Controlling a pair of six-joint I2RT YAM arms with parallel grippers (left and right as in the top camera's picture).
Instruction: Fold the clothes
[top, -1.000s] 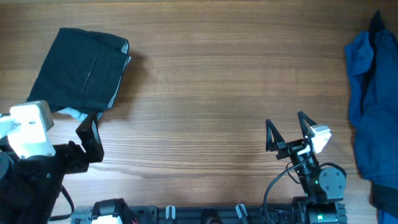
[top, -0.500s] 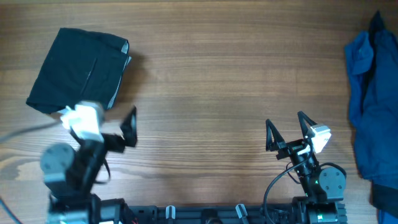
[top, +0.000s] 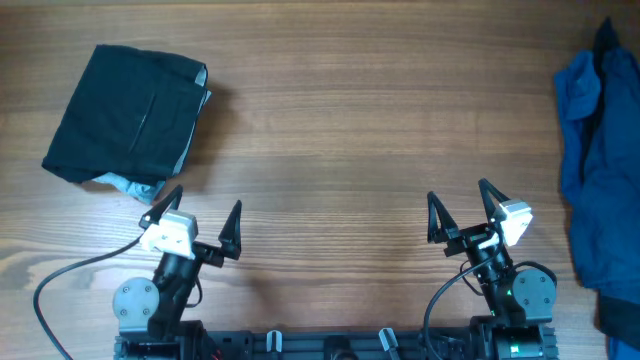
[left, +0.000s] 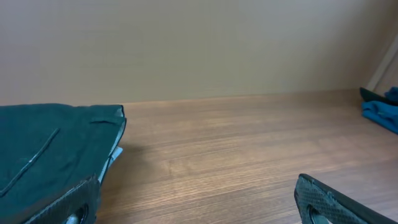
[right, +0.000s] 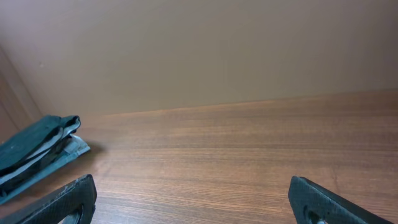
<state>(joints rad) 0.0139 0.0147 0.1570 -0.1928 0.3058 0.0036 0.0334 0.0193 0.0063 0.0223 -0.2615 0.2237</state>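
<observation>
A folded dark teal garment (top: 128, 112) lies at the table's far left; it also shows in the left wrist view (left: 46, 149) and in the right wrist view (right: 34, 149). A rumpled blue garment (top: 600, 170) lies unfolded at the right edge, and a bit of it shows in the left wrist view (left: 380, 112). My left gripper (top: 195, 208) is open and empty near the front edge, just below the folded garment. My right gripper (top: 462, 208) is open and empty at the front right.
Bare wooden table (top: 350, 130) lies between the two garments. The arm bases and cables sit along the front edge (top: 330, 345). A plain wall rises behind the table (left: 199, 43).
My left arm has come down and swung to the right near the front edge and is still moving with its gripper open. The right arm has not moved.
</observation>
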